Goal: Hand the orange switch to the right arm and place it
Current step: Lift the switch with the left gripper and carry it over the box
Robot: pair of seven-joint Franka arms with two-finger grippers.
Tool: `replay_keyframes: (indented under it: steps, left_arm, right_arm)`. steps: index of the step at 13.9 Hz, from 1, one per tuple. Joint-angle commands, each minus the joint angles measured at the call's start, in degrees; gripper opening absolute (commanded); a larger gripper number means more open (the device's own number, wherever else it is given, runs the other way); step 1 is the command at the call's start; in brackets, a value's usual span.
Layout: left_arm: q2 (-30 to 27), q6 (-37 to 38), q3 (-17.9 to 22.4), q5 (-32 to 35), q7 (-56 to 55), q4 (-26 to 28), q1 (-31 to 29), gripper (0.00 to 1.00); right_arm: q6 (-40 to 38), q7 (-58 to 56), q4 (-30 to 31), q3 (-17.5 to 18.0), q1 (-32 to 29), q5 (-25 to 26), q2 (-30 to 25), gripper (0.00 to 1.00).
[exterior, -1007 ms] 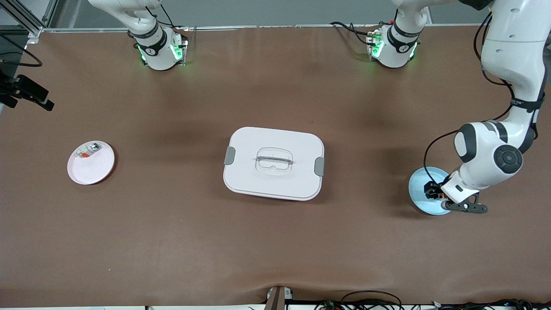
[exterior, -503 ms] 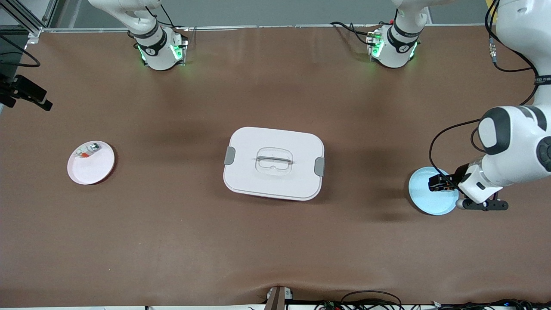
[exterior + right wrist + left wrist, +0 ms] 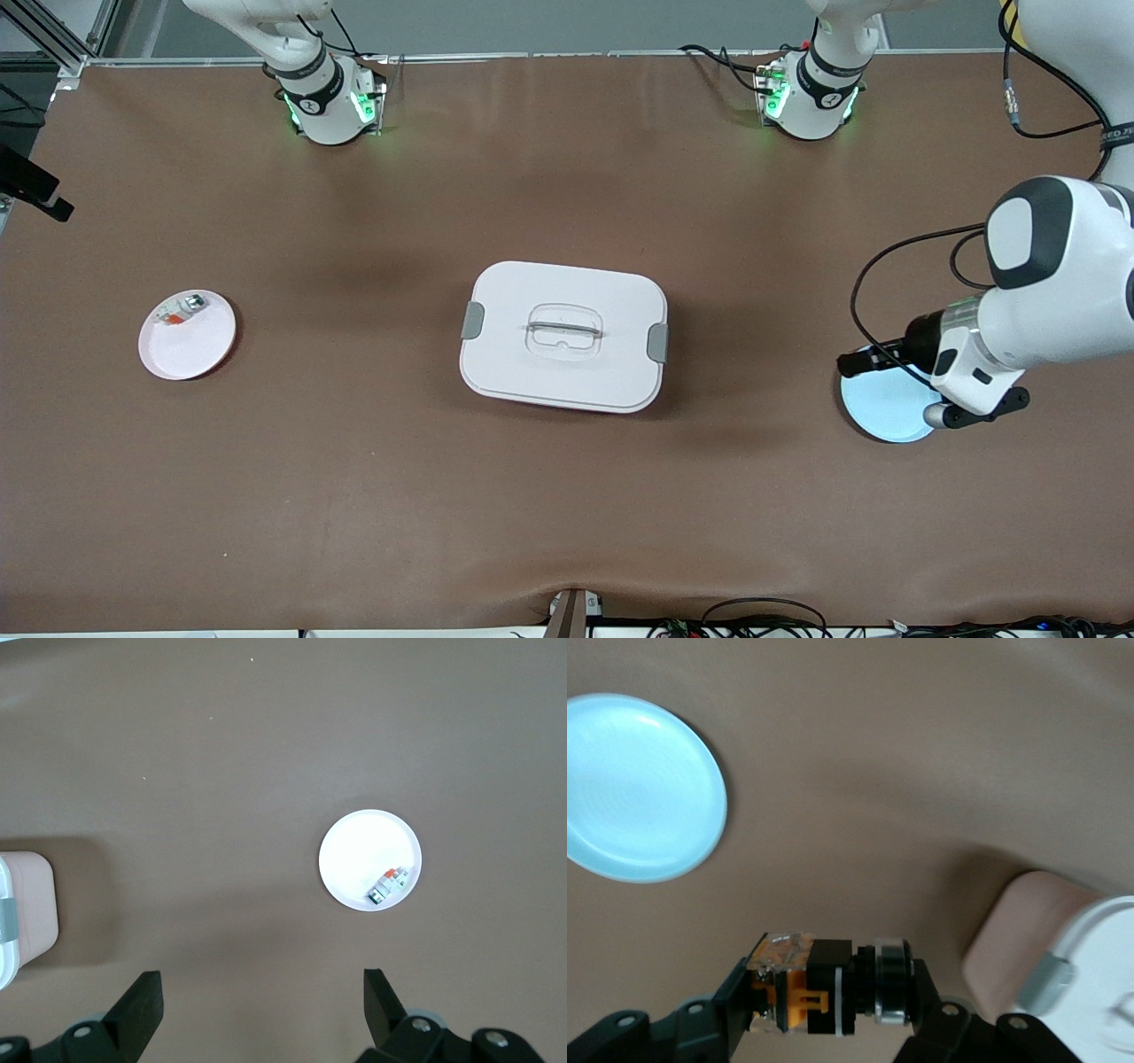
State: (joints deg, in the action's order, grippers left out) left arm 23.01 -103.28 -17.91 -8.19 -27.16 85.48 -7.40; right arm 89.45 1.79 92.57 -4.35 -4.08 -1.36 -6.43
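Observation:
My left gripper point(image 3: 858, 361) is shut on the orange switch point(image 3: 824, 985), a stubby black part with orange bands, gripped end to end. It holds the switch in the air over the edge of the light blue plate point(image 3: 888, 413), on the side toward the white box. The plate also shows in the left wrist view point(image 3: 638, 788), bare. My right gripper point(image 3: 261, 992) is open and empty, high above the brown table near the pinkish-white plate point(image 3: 359, 850). Only the base of the right arm point(image 3: 319, 97) is plain in the front view.
A white lidded box point(image 3: 563, 335) with grey clips sits mid-table; its corner shows in the left wrist view point(image 3: 1099, 966). The pinkish-white plate point(image 3: 197, 347) at the right arm's end holds a small whitish part with red and green bits point(image 3: 180, 310).
My left gripper has lifted the switch off the light blue plate and swung it toward the box. The plate is now bare.

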Motion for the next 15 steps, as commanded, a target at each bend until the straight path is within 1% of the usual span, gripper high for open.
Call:
replay_keyframes:
  steps: [1,3,5,6,7,9,11,13,15]
  left_arm:
    - [0.11,2.11,-5.01,-0.60,-16.03,-2.34,0.19,0.00]
    - [0.20,2.29,-8.97,-0.78,-22.99,-3.39,0.28,0.00]
    - [1.07,2.29,-12.92,-0.87,-32.56,-5.23,0.89,0.00]
    - [2.47,2.20,-14.51,-0.95,-37.22,-7.07,2.02,0.00]
    - [3.53,2.20,-15.04,-0.87,-42.92,-9.00,4.12,0.00]
    - [5.37,1.41,-15.23,-1.82,-52.25,-12.43,8.34,0.00]
    - [5.47,-1.47,-15.14,-5.24,-59.73,-13.24,11.25,0.00]
    - [5.38,-4.55,-15.31,-9.11,-66.06,-13.32,12.84,0.00]
    - [5.38,-7.89,-15.31,-12.98,-71.17,-13.33,14.51,0.00]
  right_arm:
    - [-1.38,0.41,-0.46,1.01,-0.67,-1.18,0.10,1.00]
    - [-3.65,1.11,-0.37,1.27,1.26,-3.19,0.01,1.00]
    - [-4.10,1.11,-0.20,1.27,2.59,-7.05,-0.08,1.00]
    - [-4.02,1.46,0.41,1.36,3.02,-9.25,-0.08,1.00]
    - [-3.84,2.77,0.59,1.36,4.25,-10.92,-0.16,1.00]
    - [-3.23,4.10,1.12,1.36,6.79,-12.69,-0.17,1.00]
    - [-1.83,4.89,3.22,1.27,7.16,-19.61,-0.25,1.00]
    - [2.29,4.98,6.99,1.36,7.42,-23.75,-1.13,1.00]
    - [7.12,5.33,12.95,1.36,8.03,-28.58,-3.67,1.00]
